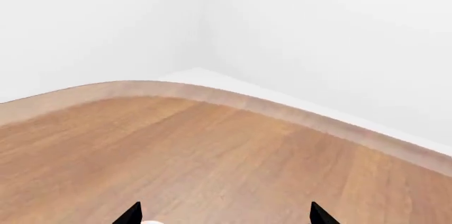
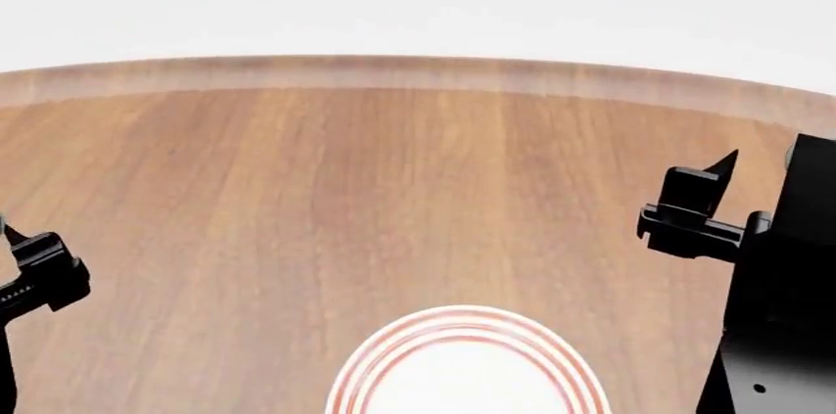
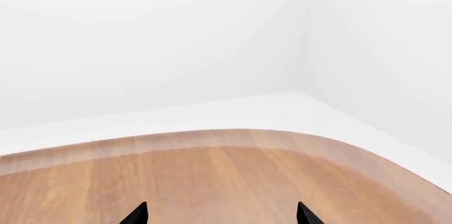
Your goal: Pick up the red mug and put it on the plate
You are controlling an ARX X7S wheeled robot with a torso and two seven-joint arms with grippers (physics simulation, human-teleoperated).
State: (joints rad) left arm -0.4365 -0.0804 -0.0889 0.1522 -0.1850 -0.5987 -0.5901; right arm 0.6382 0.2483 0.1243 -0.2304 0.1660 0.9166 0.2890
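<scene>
plate [image 2: 467, 375] only in head view, wrist views just table [image 1: 211, 160]; both grippers' [image 1: 224, 214] [image 3: 220, 213] fingertips apart, empty

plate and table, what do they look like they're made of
Plate: looks like glazed ceramic, smooth bright white with thin concentric red rings painted around the rim; only its far part is in view. Table: looks like wood or wood veneer, with warm brown lengthwise grain, a matte finish and a paler rounded edge.

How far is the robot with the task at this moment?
Nothing looks done. The plate shows bare at the head view's near edge; the red mug appears in no view. Both the left gripper and right gripper are open and hold nothing. Finding, grasping and placing the mug remain.
</scene>
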